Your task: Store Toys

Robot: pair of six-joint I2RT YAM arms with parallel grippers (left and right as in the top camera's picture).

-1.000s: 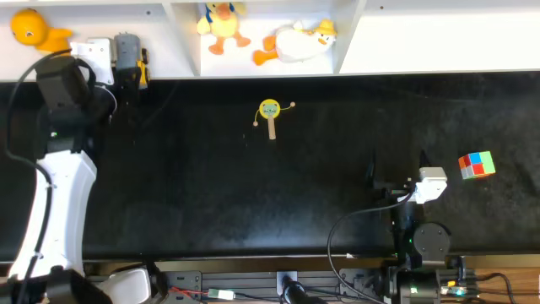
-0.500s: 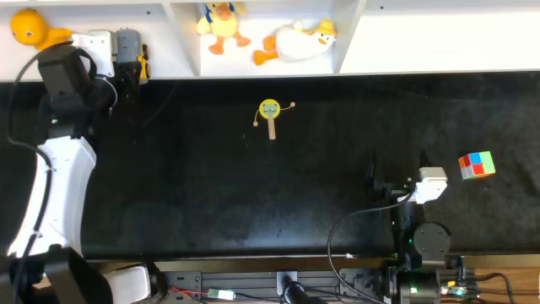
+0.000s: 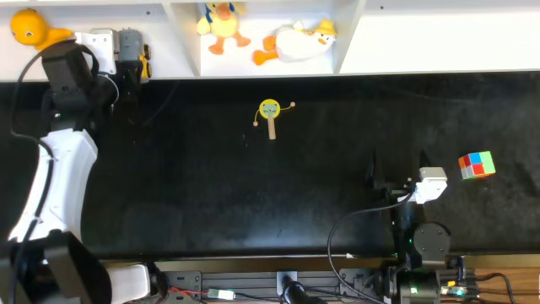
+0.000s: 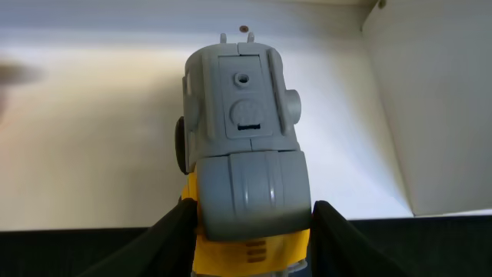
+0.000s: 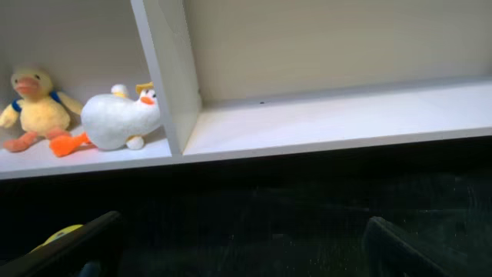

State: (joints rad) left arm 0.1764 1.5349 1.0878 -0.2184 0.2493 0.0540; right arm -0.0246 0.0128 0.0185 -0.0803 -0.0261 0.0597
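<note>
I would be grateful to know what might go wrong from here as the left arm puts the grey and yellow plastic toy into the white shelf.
The left gripper clamps the grey and yellow plastic toy by its yellow end only, near the front edge of the white shelf. Released here, it may tip back onto the black table. Pushed deeper, it might bump the orange toy duck in the same compartment.

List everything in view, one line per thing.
orange duck: 1, orange-yellow, left shelf compartment
grey toy: 1, grey and yellow, left compartment's mouth, held
yellow plush duck: 1, yellow, middle compartment
white plush duck: 1, white, middle compartment
rattle: 1, yellow, table centre
cube: 1, multicoloured, table right
shelf: 1, white, table's far edge
table: 1, black
left gripper: 1, black, shut on grey toy
right gripper: 1, black, open, right side
</note>
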